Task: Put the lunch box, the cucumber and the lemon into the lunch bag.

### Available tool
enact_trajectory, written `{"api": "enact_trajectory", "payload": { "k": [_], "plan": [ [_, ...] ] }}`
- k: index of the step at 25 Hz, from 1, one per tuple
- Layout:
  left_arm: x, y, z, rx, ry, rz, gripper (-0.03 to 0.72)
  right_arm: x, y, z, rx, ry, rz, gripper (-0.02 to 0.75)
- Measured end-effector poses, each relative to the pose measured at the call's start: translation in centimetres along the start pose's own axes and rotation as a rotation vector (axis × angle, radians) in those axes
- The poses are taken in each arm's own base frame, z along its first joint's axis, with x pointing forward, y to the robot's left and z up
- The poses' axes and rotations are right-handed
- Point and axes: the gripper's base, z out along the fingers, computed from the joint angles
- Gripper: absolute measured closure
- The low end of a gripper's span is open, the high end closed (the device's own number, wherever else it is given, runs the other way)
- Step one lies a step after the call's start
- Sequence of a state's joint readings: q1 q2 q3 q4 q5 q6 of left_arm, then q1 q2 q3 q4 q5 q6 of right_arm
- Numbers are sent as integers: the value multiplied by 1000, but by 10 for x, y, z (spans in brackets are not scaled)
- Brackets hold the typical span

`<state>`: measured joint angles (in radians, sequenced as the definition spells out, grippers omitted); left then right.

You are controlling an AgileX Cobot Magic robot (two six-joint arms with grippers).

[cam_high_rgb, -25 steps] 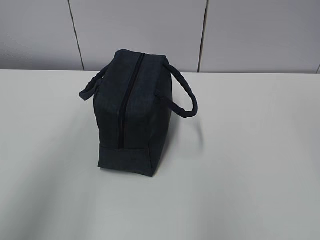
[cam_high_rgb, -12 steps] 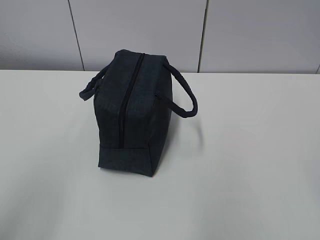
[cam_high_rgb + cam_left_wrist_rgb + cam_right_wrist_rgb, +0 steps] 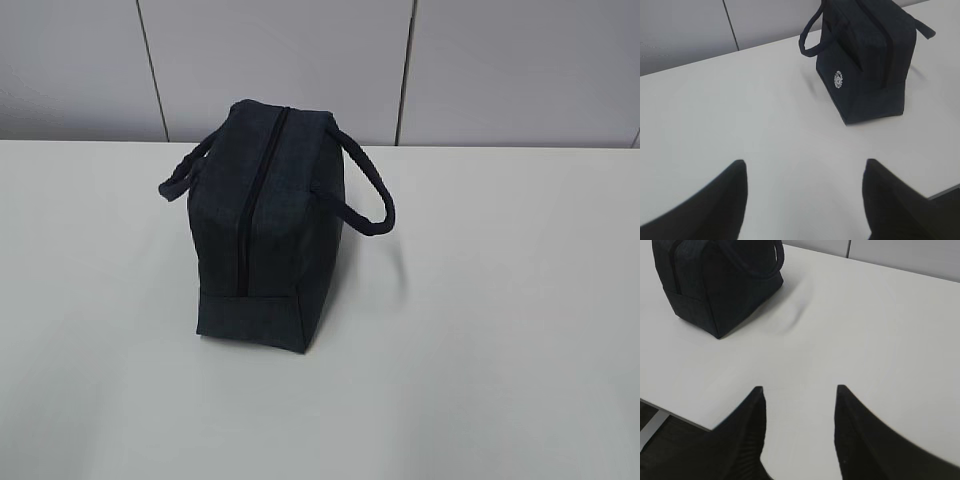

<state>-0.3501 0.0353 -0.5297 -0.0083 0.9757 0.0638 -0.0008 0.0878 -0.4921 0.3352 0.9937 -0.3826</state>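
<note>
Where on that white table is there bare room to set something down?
Nearly everywhere: the table is bare right of the lunch bag, left of it, and along the near edge. Only the bag's own spot, handles drooping either side, is taken.

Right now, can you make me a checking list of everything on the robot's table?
Surface: white table, bare apart from the bag.
Job's things: navy lunch bag stands upright, zipper looks closed, a handle drooping on each side; round white logo on the side seen by the left wrist camera. Lunch box, cucumber, lemon: nothing seen.
Clutter: nothing seen.
Grippers: left gripper open and empty, hanging over bare table in front of the bag; right gripper open and empty, near the table edge.
Cables: nothing seen.
Surroundings: grey panelled wall behind the table.
</note>
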Motion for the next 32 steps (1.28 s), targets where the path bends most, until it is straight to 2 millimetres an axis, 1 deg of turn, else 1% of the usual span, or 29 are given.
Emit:
{"api": "enact_trajectory", "payload": {
  "k": [5,11,14,18,21,32],
  "plan": [
    [2,0,-2,2,-2,-1,188,4,1,-2,-11,49,10,404],
    [9,-1,-2,7,81,-1,188,14,2,-5,-20,174,-7,404],
    [12,-1,-3,9,105,-1,195,15,2,-5,-16,186,-10,404],
    [16,0,-3,2,151,4,222,15,2,-5,-16,187,-11,405],
    [16,0,-4,2,147,4,235,17,2,-3,-13,184,-8,406],
    [19,0,0,-4,137,8,242,16,1,-3,-11,181,-7,407]
  ]
}}
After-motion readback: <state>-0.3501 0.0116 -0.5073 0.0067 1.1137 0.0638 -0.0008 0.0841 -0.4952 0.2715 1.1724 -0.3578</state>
